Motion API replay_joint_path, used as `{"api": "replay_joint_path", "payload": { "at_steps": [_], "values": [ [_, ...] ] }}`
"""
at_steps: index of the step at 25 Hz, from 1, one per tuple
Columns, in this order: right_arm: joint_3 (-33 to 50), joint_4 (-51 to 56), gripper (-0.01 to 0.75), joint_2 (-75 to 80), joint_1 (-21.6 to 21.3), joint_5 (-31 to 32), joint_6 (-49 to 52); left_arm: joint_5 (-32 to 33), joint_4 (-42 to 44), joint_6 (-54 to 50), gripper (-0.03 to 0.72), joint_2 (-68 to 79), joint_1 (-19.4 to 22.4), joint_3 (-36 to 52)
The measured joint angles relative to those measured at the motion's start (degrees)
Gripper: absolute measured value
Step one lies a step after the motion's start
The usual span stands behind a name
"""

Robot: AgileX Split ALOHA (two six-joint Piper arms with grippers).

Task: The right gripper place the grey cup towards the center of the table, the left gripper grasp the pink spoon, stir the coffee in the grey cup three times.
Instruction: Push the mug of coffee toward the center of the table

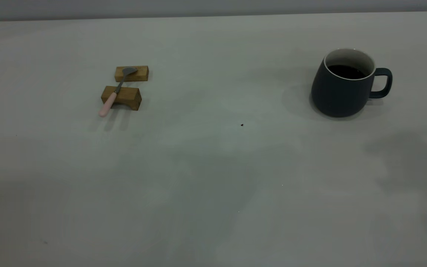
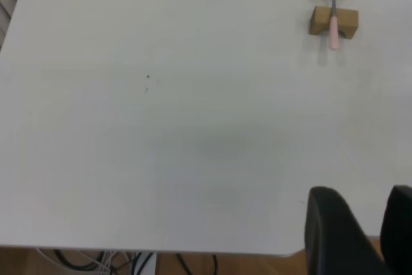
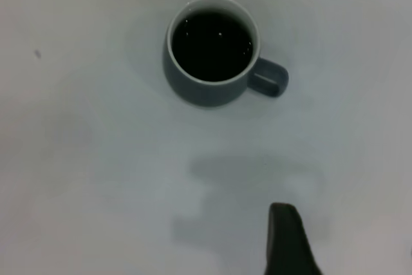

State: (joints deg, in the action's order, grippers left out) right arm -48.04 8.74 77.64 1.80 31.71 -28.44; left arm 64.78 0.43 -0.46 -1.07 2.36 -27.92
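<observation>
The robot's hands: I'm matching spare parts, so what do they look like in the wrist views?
Little shows. The left hand appears as two black, rounded, matte fingers. The right hand shows one black tapered finger. No cables or markings are visible on either.

A dark slate-grey cup [image 1: 341, 89] stands upright on the right side of the pale table [image 1: 213, 178], its loop handle turned toward the right edge, its off-white interior holding glossy black coffee [image 1: 346, 71] below the rim. Well apart, on the left side, a pink spoon [image 1: 115, 92] lies bridged across two small wooden blocks [image 1: 121, 97], its grey metal bowl on the farther block, its pink handle overhanging the nearer one.
</observation>
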Motion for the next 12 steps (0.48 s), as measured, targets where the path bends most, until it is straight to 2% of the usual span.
{"api": "replay_joint_path", "payload": {
  "at_steps": [5, 10, 12],
  "values": [
    [-12.3, 0.3, 0.491, 19.4, 0.3, 0.9, -19.0, 0.0, 0.0, 0.0, 0.260, 0.0, 0.0, 0.0],
    [-25.4, 0.8, 0.491, 36.1, -0.4, 10.8, -41.7, 0.0, 0.0, 0.0, 0.260, 0.0, 0.0, 0.0],
    [-30.5, 1.5, 0.491, 40.8, -1.7, 14.6, -46.8, 0.0, 0.0, 0.0, 0.260, 0.0, 0.0, 0.0]
  ]
}}
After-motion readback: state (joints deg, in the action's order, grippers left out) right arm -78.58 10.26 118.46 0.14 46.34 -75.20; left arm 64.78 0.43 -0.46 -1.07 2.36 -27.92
